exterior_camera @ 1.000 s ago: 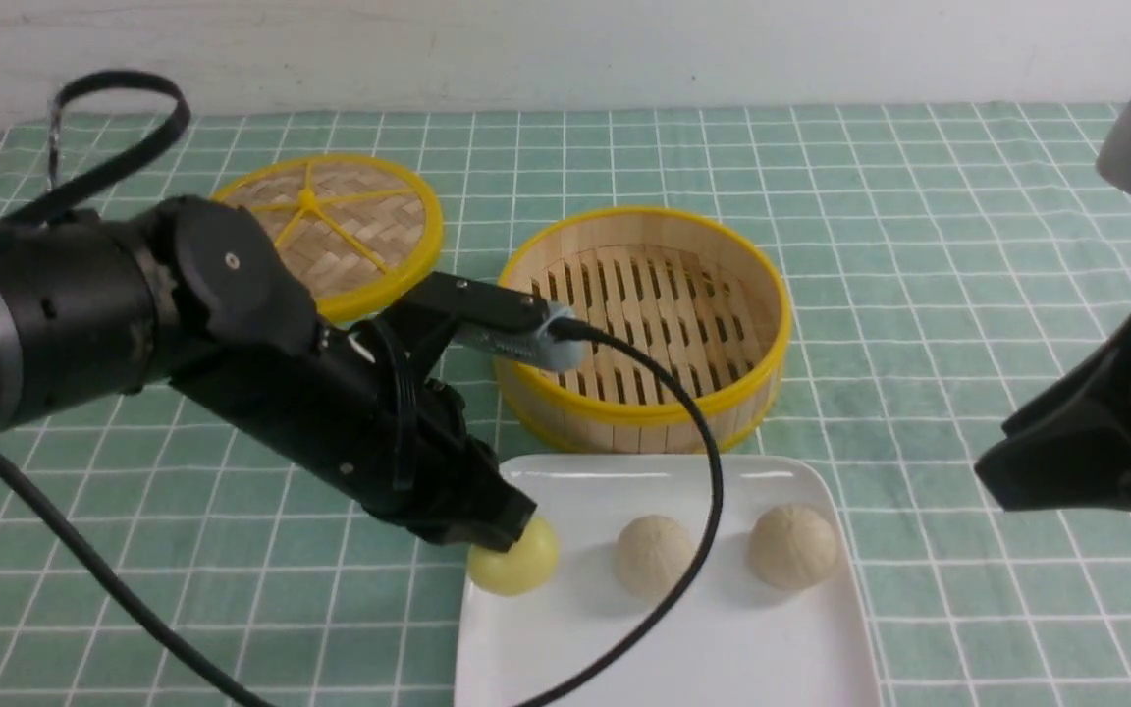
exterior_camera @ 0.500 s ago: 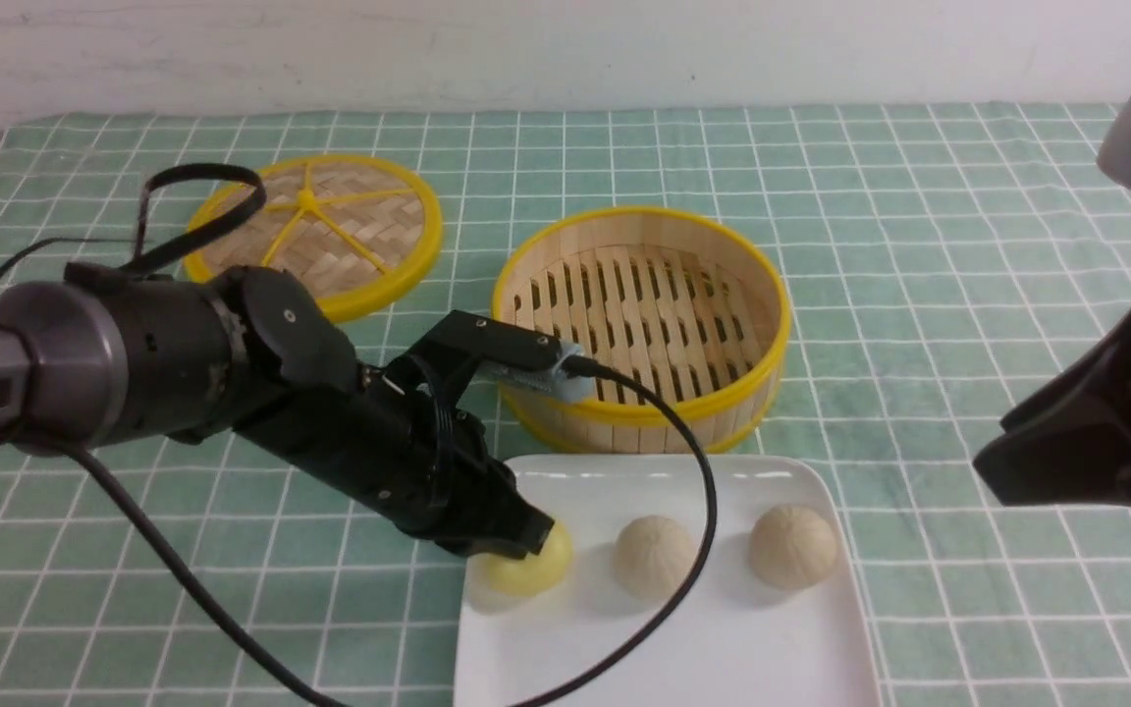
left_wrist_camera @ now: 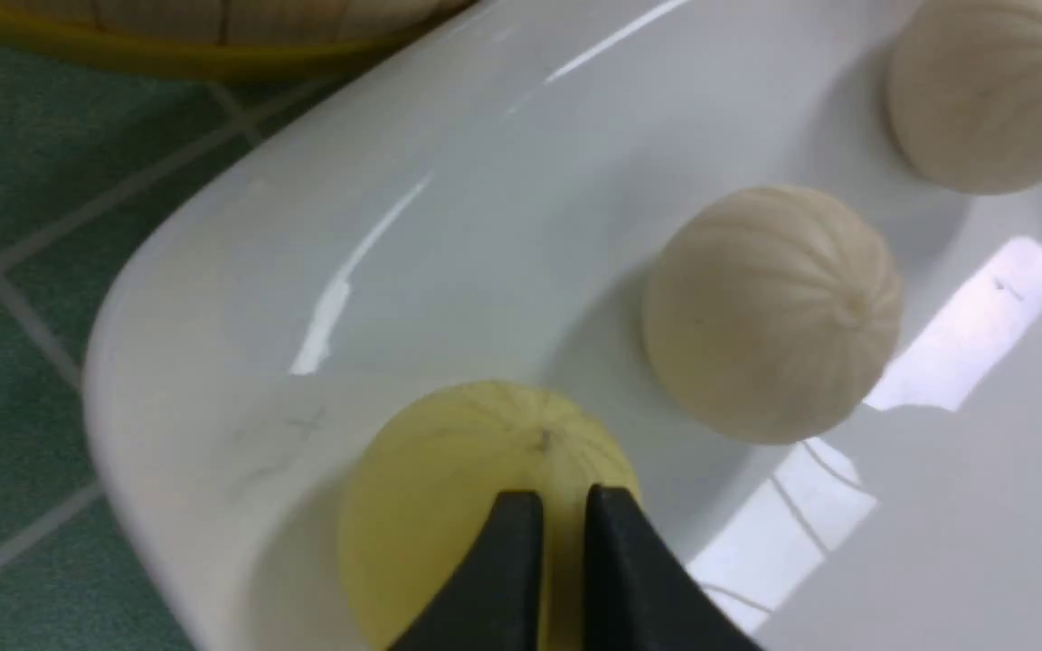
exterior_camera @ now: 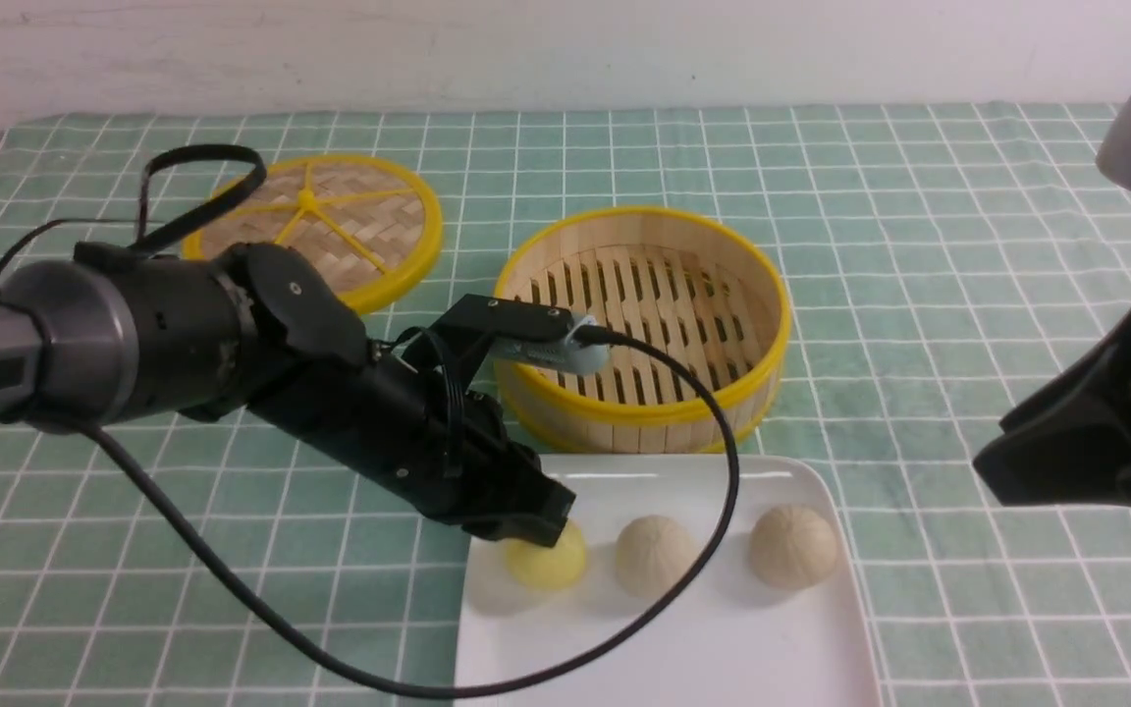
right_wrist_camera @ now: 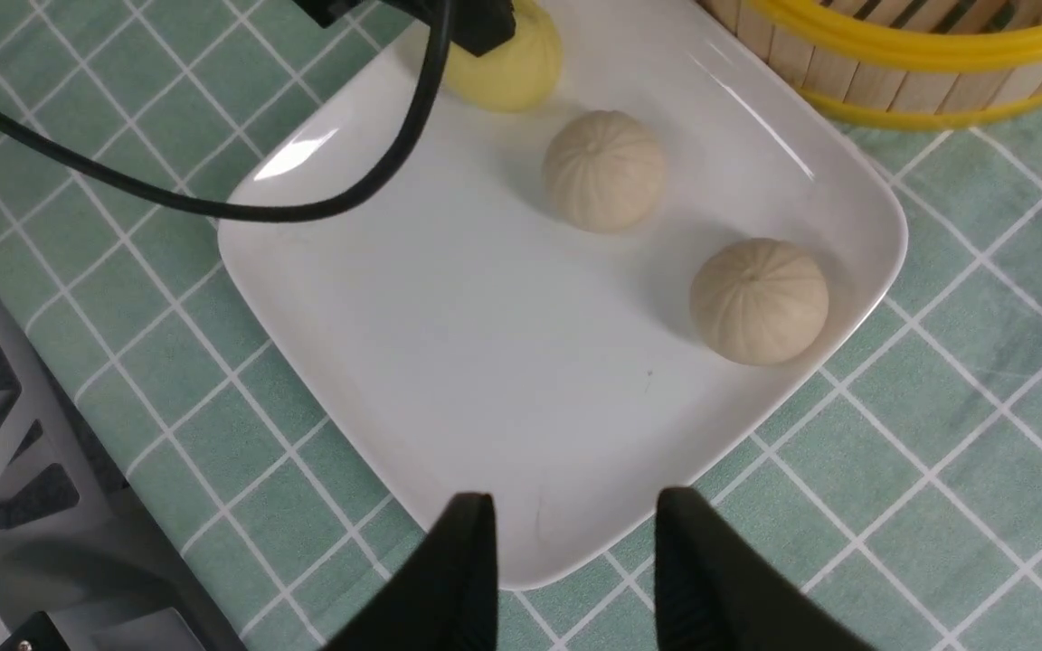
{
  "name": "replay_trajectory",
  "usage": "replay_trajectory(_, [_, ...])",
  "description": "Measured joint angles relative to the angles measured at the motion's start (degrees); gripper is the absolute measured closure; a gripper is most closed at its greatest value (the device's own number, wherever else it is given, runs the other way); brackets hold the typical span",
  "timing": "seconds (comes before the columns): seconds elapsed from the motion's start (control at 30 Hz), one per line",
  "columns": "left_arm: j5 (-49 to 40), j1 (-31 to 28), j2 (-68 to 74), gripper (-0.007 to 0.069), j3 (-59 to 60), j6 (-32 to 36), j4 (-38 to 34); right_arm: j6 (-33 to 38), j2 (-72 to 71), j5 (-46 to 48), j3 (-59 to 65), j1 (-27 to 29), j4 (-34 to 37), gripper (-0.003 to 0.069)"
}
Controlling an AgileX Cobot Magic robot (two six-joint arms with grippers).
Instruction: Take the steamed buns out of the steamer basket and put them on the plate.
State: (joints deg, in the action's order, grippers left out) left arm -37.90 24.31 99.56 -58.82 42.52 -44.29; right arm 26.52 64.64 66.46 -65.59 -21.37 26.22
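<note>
Left gripper (left_wrist_camera: 563, 511): my tips press the top of the yellow bun (left_wrist_camera: 449, 479), a narrow slit apart; whether they pinch it I cannot tell. That bun, the cream bun (exterior_camera: 654, 557) and the second cream bun (exterior_camera: 792, 546) sit in a row on the plate (exterior_camera: 723, 648), just in front of the steamer basket (exterior_camera: 639, 417). Right gripper (right_wrist_camera: 575, 506): fingers spread, holding nothing.

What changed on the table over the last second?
The left end effector shifted the yellow bun rightward, from the left edge of the plate further onto it; whether it has let go is unclear. The beige buns, steamer basket and lid stayed put.
</note>
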Motion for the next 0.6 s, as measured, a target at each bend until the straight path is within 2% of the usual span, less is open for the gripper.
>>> replay_trajectory(0.13, [-1.70, 0.00, 0.00, 0.0361, -0.79, -0.05, -0.33, 0.00, 0.00, 0.00, 0.00, 0.00, 0.00, 0.0395])
replay_trajectory(0.33, [-2.32, 0.00, 0.00, 0.0199, -1.15, -0.05, -0.38, 0.00, 0.00, 0.00, 0.00, 0.00, 0.00, 0.0395])
replay_trajectory(0.43, [-2.86, 0.00, -1.44, 0.0154, -3.25, -0.05, -0.20, 0.00, 0.00, 0.00, 0.00, 0.00, 0.00, 0.0395])
replay_trajectory(0.6, [-2.52, 0.00, -7.00, 0.0143, -8.54, 0.00, 1.19, 0.00, 0.00, -2.33, 0.00, 0.00, 0.00, 0.0395])
